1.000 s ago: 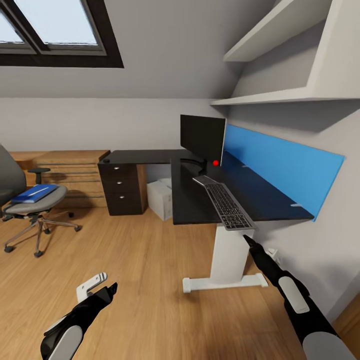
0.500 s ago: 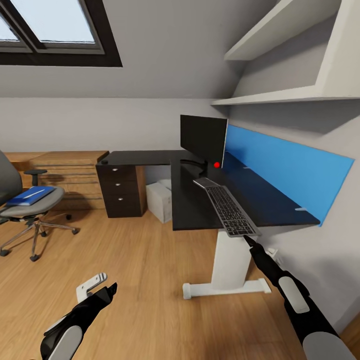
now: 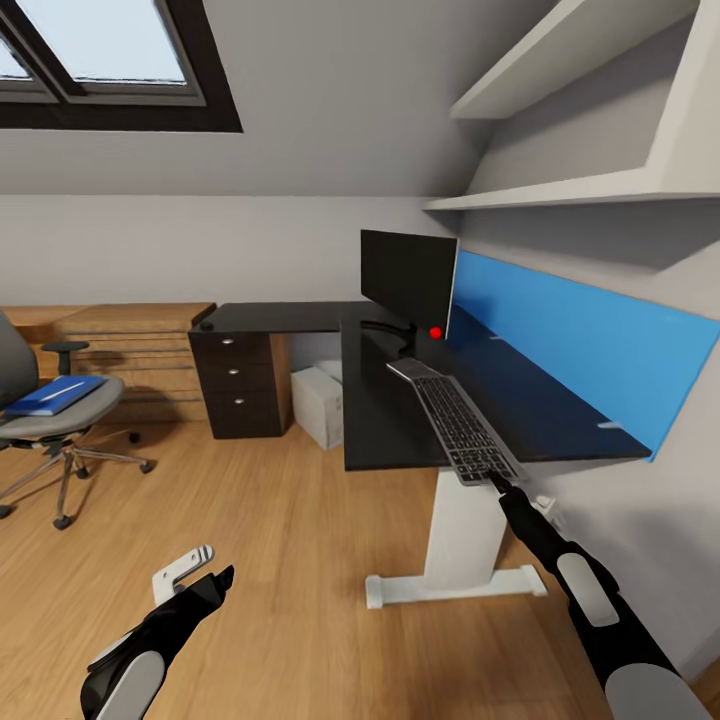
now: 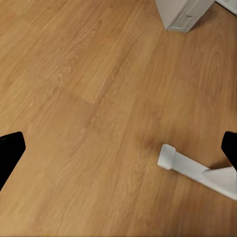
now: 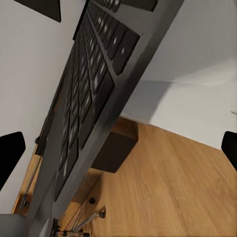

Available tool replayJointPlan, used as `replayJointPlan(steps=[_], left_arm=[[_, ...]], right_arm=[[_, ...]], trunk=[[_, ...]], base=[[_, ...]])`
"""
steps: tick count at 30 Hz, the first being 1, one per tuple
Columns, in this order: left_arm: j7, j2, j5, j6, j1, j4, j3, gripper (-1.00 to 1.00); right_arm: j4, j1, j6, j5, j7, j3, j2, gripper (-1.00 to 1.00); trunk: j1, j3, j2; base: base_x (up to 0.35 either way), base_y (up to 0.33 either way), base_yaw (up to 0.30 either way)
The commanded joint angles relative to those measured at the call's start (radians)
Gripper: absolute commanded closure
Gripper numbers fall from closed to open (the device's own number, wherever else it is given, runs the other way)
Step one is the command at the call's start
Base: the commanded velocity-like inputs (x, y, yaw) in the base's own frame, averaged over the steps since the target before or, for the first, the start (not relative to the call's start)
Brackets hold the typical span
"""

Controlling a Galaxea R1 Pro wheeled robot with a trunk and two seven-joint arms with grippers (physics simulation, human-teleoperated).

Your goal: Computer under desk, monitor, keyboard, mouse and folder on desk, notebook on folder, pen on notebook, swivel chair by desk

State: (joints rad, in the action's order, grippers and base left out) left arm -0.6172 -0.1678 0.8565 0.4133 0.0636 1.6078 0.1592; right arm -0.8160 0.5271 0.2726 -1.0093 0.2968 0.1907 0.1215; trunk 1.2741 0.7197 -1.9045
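— Keyboard (image 3: 455,418) first: who is at it?
— The right gripper (image 3: 496,482), low and right of centre in the head view, is wide open at the keyboard's near end, far end resting on the desk (image 3: 380,410), likely to lay it flat beside the monitor (image 3: 407,273).
— The other?
— The left gripper (image 3: 200,572), lower left, hangs with its jaws apart and nothing between them above the floor (image 3: 300,540).
— The rest?
— The folder (image 3: 50,393) lies on the swivel chair (image 3: 55,420), far left.

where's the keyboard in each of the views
Head view: keyboard over the desk's near edge, at the right hand.
Right wrist view: keyboard seen close, slanting across the picture.
Left wrist view: not in it.
Shared landmark: the wooden floor.
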Motion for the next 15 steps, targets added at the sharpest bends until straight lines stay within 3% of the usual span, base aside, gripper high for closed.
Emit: replayJointPlan(steps=[1,7,15], left_arm=[[-0.009,-0.001,0.007,0.001,0.001,0.001,0.002,-1.0],[-0.009,-0.001,0.007,0.001,0.001,0.001,0.002,-1.0],[-0.009,-0.001,0.007,0.001,0.001,0.001,0.002,-1.0]], right_arm=[[0.0,0.001,0.008,-0.008,0.002,0.003,0.0,-1.0],[0.0,0.001,0.008,-0.006,0.002,0.003,0.0,-1.0],[0.0,0.001,0.008,-0.006,0.002,0.003,0.0,-1.0]], trunk=[[0.0,0.001,0.0],[0.0,0.001,0.0],[0.0,0.001,0.0]], base=[[0.151,0.025,0.0],[0.195,0.018,0.0],[0.024,0.002,0.0]])
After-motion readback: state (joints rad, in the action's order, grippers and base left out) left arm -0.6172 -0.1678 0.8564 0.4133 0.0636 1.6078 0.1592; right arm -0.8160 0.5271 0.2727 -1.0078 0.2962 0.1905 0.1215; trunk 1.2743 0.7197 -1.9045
